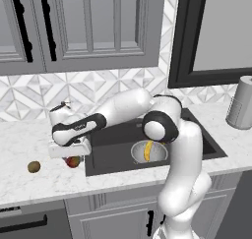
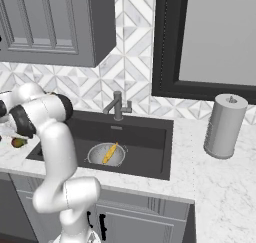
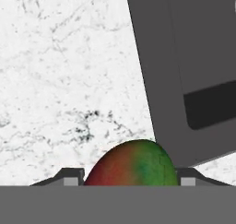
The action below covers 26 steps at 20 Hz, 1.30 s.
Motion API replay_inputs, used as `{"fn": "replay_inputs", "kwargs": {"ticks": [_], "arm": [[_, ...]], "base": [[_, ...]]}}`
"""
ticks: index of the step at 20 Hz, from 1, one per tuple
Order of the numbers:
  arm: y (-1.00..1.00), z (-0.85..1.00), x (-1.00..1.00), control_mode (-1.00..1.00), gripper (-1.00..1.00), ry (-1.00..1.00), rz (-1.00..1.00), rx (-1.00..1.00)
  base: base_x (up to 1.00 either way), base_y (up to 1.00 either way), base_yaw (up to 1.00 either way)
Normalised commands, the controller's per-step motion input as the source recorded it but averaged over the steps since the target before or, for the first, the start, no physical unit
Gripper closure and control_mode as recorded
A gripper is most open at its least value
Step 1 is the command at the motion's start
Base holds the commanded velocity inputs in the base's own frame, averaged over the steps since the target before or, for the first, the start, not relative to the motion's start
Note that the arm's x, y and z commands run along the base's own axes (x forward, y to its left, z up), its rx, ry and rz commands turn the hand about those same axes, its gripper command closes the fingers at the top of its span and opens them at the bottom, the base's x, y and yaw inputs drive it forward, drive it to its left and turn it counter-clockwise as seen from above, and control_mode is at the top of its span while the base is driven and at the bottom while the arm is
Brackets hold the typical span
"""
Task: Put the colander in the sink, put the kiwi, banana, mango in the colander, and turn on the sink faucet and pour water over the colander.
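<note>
- Two dark fingers (image 3: 69, 178) flank and clamp the oval red-green mango (image 3: 131, 165).
- Charcoal rectangular sink (image 3: 184, 71) lies at two o'clock.
- Yellow curved banana (image 1: 147, 150) rests inside the perforated silver colander (image 1: 162, 155).

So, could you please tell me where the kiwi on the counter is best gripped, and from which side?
Grip the kiwi across its short middle, coming straight down from above. It is a small oval lying alone on the flat marble counter, left of the mango, so its sides look free for the fingers.

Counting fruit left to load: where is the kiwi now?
In the left base view the kiwi lies on the marble counter, left of the mango and the sink.
</note>
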Motion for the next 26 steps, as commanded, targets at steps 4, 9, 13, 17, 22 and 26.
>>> {"fn": "replay_inputs", "kwargs": {"ticks": [4,9,13,17,22,26], "arm": [[-1.00,0.31,0.00,-1.00,1.00,0.00,0.01,0.07],[-1.00,0.11,0.00,-1.00,1.00,-0.01,0.01,0.04],[-1.00,0.00,-0.04,-1.00,1.00,-0.04,0.02,0.00],[-1.00,0.00,0.00,-1.00,1.00,-0.01,0.01,0.00],[-0.99,-0.06,0.08,-1.00,1.00,0.00,0.00,0.00],[-0.74,-0.25,0.26,-1.00,1.00,-0.01,0.00,0.00]], "base": [[0.00,0.00,0.00],[0.00,0.00,0.00],[0.00,0.00,0.00],[0.00,0.00,0.00],[0.00,0.00,0.00],[0.00,0.00,0.00]]}}
